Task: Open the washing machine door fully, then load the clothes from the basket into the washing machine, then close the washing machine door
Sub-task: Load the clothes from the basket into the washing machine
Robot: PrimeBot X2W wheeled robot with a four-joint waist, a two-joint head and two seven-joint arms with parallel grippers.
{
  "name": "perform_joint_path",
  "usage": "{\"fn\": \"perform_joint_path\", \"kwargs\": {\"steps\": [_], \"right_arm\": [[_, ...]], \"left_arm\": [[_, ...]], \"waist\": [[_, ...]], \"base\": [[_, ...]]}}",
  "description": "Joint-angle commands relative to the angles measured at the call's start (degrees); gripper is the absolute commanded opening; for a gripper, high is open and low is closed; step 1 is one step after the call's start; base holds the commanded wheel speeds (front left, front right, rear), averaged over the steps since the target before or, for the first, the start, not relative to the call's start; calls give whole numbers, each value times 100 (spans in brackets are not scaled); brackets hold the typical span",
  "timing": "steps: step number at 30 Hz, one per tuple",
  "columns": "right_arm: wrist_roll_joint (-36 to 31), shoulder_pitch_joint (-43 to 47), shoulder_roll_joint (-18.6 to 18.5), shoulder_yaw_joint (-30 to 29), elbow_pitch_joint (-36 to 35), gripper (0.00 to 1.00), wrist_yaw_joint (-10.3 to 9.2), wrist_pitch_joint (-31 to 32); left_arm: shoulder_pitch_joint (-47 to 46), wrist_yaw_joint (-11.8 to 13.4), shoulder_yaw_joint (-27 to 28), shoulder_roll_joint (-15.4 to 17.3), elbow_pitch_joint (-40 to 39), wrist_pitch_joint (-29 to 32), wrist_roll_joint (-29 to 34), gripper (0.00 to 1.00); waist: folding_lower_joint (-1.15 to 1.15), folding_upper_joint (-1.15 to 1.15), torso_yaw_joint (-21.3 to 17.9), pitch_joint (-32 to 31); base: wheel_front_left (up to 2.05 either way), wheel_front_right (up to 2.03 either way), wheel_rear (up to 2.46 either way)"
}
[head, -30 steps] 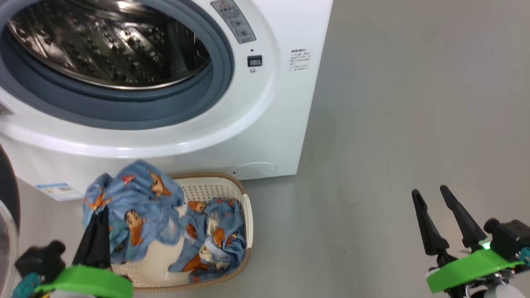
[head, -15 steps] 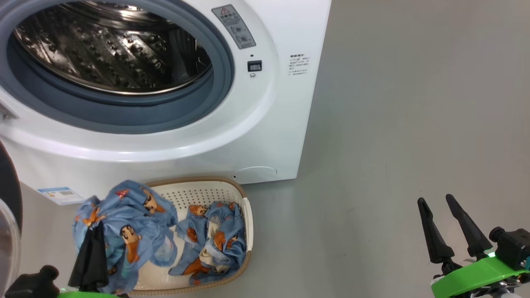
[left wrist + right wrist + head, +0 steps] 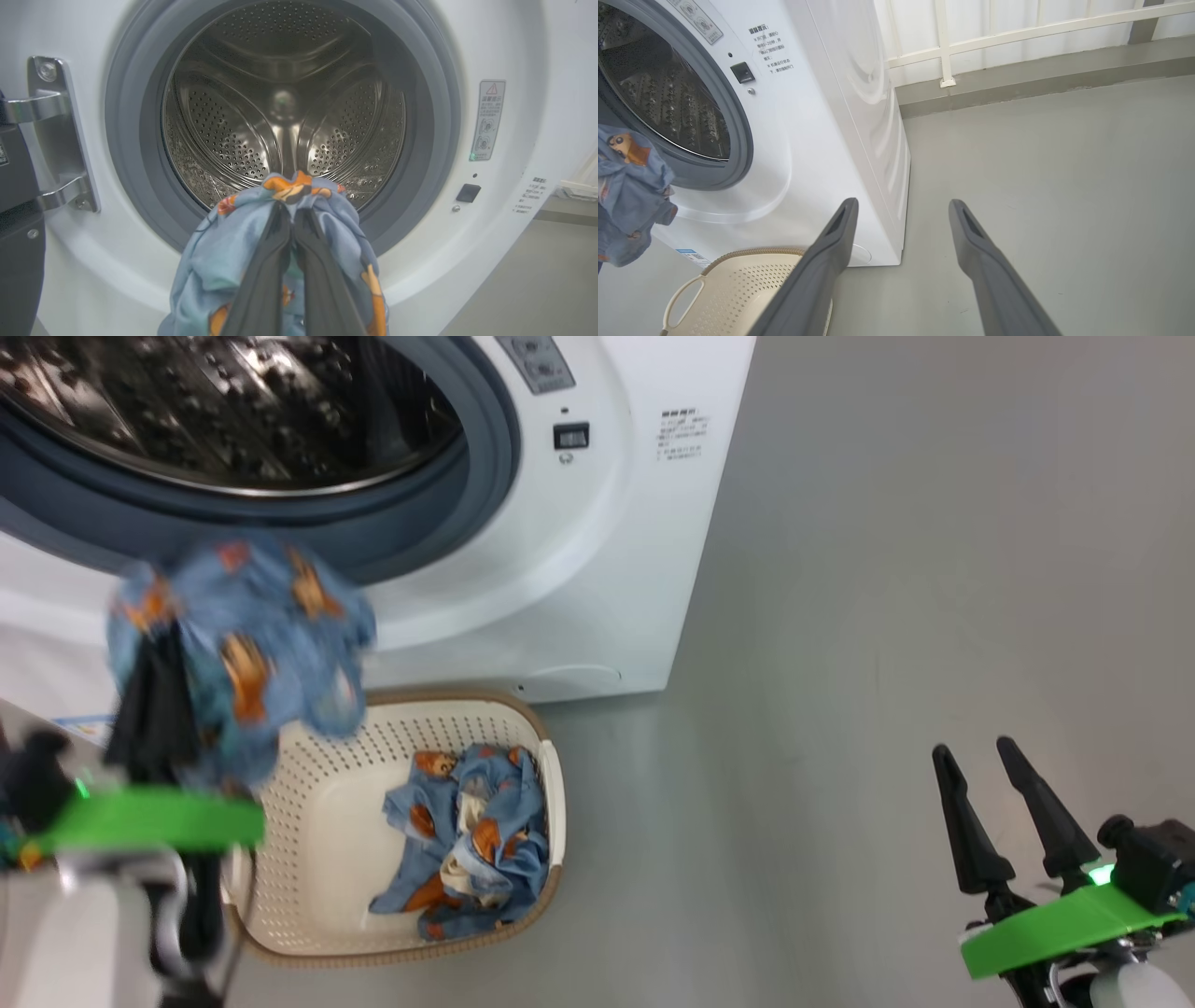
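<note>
The door hangs open at the left on its hinge. The left jaws, shut on a bunch of clothes, hold it clear above the basket, before the lower seal of the washer. They should carry it deep past the seal into the drum before letting go, so no tail drapes over the lip. The cloth is soft blue with orange figures, limp and bunched. Another heap lies in the basket's right end, on the floor just before the washer. The right jaws stand wide, empty.
</note>
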Motion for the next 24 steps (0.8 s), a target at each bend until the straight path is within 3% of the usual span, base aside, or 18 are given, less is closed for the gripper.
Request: {"fn": "perform_joint_path", "kwargs": {"steps": [1, 18, 21, 24], "right_arm": [[7, -115, -54, 133, -160, 100, 17, -68], [-9, -839, 207, 368, -263, 100, 17, -68], [-4, -958, 262, 413, -270, 100, 17, -68], [1, -1097, 319, 459, -296, 100, 17, -68]], "left_arm": [[-369, 1, 242, 178, -18, -37, 77, 0], [-3945, 8, 423, 769, 2924, -37, 557, 0], [-4482, 5, 458, 887, 3176, -37, 633, 0], [-4973, -1, 593, 979, 2944, -37, 733, 0]], "waist": [[0, 0, -43, 185], [0, 0, -801, 1373], [0, 0, -927, 1558], [0, 0, -1041, 1775]], "base": [[0, 0, 0], [0, 0, 0], [0, 0, 0], [0, 0, 0]]}}
